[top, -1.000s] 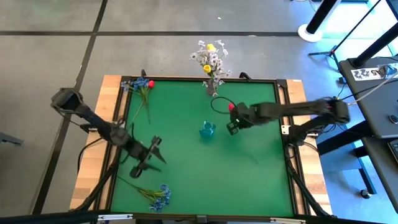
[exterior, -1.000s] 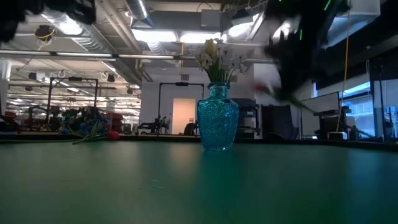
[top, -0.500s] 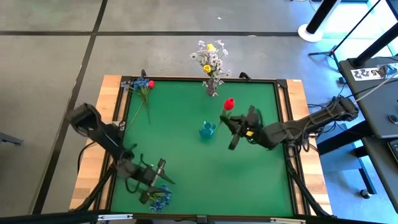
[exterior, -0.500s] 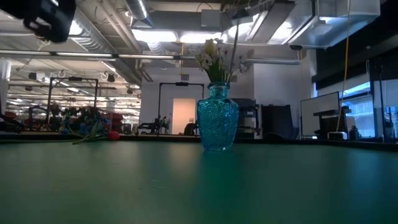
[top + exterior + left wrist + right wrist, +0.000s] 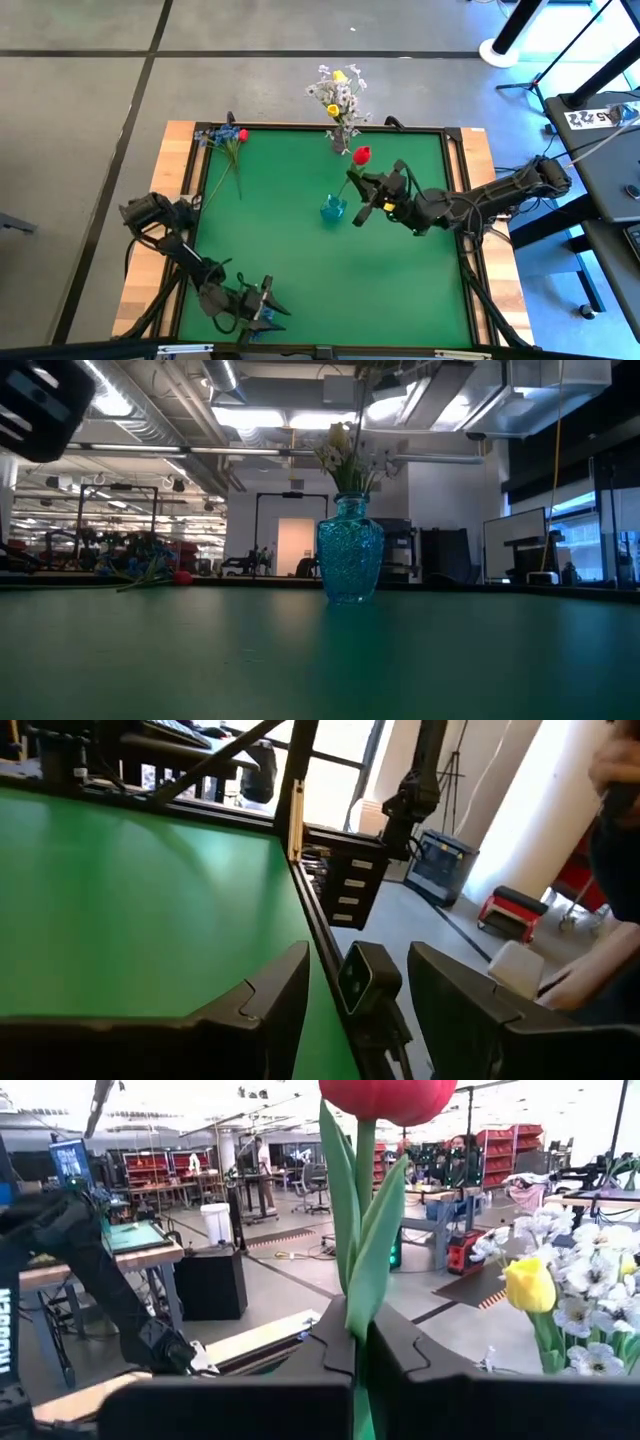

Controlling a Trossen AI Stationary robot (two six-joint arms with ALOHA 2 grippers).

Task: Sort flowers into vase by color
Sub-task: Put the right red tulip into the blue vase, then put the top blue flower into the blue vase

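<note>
My right gripper (image 5: pixel 366 198) is over the table's middle, shut on a red flower. Its bud (image 5: pixel 361 154) points toward the far edge, and its stem runs down to the blue glass vase (image 5: pixel 333 208). I cannot tell whether the stem's lower end is inside the vase. My left gripper (image 5: pixel 267 301) is open and hovers at the near edge, over a blue flower spray (image 5: pixel 262 322) lying on the mat. A vase of white and yellow flowers (image 5: pixel 340 105) stands at the far edge. Blue and red flowers (image 5: pixel 226 137) lie in the far left corner. My right gripper pinches the red flower's stem and leaves (image 5: pixel 362 1295) between its two fingers, some way below the bud (image 5: pixel 388 1095). It comes at the flower from the table's right side. The flower is lifted and stands up out of the fingers.
The green mat is framed by a dark rim (image 5: pixel 455 190) with wooden boards outside it. In the low view the blue vase (image 5: pixel 350 560) stands mid-table with the white and yellow blooms (image 5: pixel 350 460) behind it. The left wrist view shows the low camera (image 5: pixel 365 982) at the near edge.
My right gripper has swung round beside the blue vase and tipped the red flower up. The bud has risen toward the far edge, and the stem now points at the vase. My left arm has moved toward the near edge, down to the blue spray.
</note>
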